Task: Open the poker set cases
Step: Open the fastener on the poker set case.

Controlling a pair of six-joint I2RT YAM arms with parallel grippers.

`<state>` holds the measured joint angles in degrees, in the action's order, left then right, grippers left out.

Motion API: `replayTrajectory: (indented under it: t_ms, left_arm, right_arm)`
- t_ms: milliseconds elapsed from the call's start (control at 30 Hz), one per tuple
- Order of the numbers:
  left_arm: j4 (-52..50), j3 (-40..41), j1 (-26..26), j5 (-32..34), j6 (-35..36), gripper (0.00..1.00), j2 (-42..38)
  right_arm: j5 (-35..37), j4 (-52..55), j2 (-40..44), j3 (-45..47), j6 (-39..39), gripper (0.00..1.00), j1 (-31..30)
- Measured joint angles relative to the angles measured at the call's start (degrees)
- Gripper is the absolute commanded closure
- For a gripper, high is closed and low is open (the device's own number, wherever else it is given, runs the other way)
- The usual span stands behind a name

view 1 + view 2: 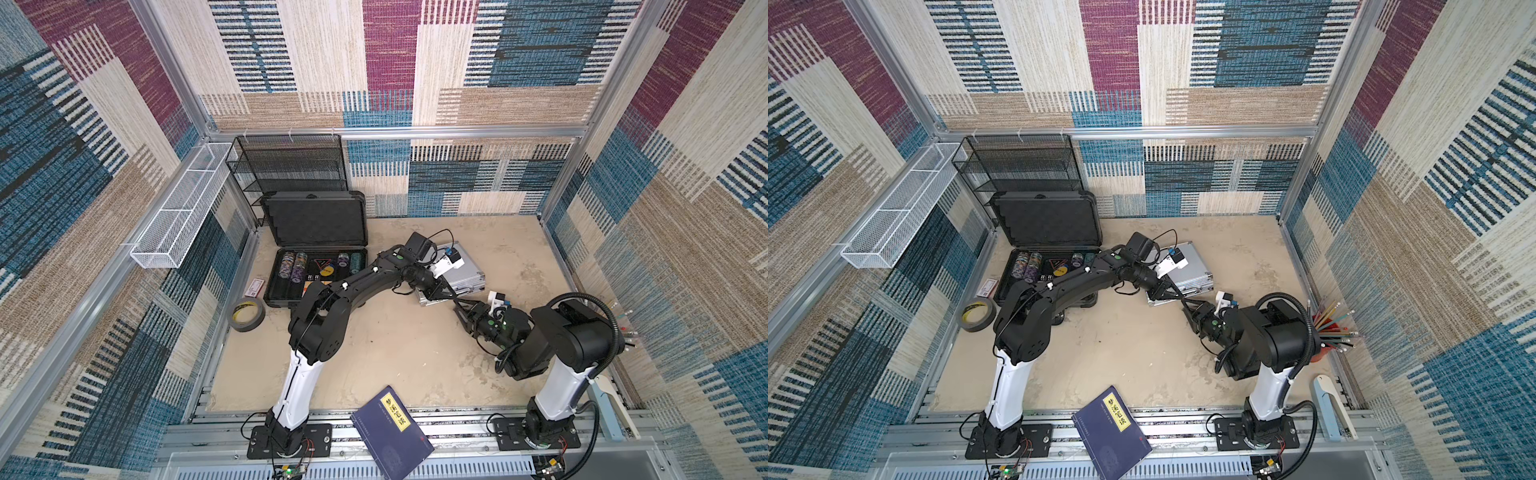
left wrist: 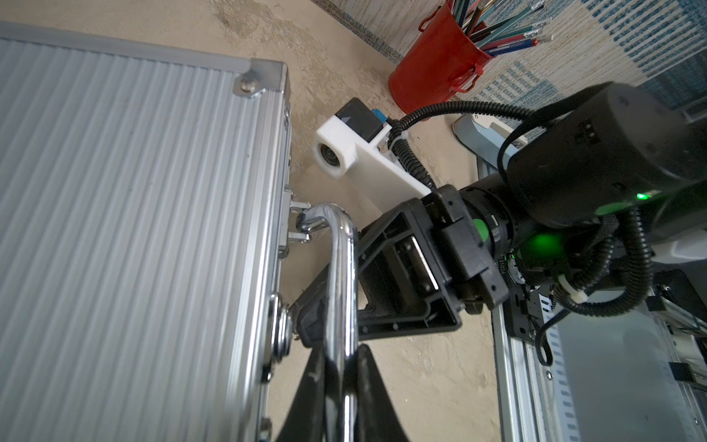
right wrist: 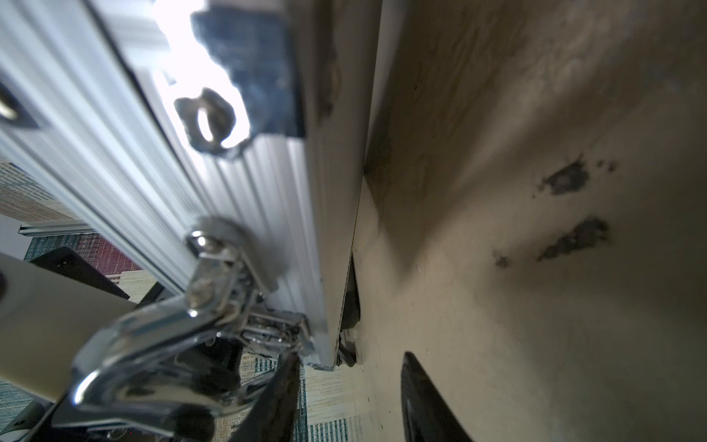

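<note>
- Left wrist view, first entry: left fingers clamped on the chrome metal handle of the silver case, one finger on each side of the bar.
- Silver case: ribbed aluminium, lying on the bench with its handle side turned toward both sets of fingers. Whether the lid has parted from the base cannot be told.
- Right fingers: spread apart, gripping nothing. One tip sits at a chrome fitting on the case's handle side, though whether it touches cannot be told. The other finger is over bare bench.
- The two sets of fingers: close together at the same case edge, with the right tips just beside the handle bar that the left fingers hold.
- Dark grey case: open, with the foam-lined lid upright. It is well apart from both sets of fingers, off to their left beyond the left forearm.
- Poker chips: stacked in rows in the grey case's base.
- Black mesh rack: behind the raised lid, farther from the fingers.
- Tape roll and small card: on the bench beside the grey case, on the side away from the fingers.
- Blue book, yellow label: on the front rail between the arm bases, well back from the fingers.
- Red bucket of pencils: behind the right arm, well apart from the right fingers.
</note>
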<state>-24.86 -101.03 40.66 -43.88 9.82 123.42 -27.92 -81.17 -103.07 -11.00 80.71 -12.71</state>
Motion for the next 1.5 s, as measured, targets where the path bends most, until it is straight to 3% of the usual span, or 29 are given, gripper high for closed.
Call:
replayTrajectory:
  t_ms: [400, 900, 1500]
  left_arm:
    - [1.97, 0.92, 0.11, -0.15, -0.94, 1.0, 0.13]
    - [6.6, 2.29, 0.61, -0.28, -2.36, 1.0, 0.39]
    - [11.34, 4.15, 0.61, -2.03, -2.64, 1.0, 0.98]
  right_arm:
    - [0.0, 0.0, 0.76, -1.64, 0.02, 0.61, -0.04]
    - [1.51, 0.83, 2.8, -2.12, -1.62, 0.77, -0.07]
    - [3.56, 15.82, 13.09, -2.23, -6.03, 0.87, -0.07]
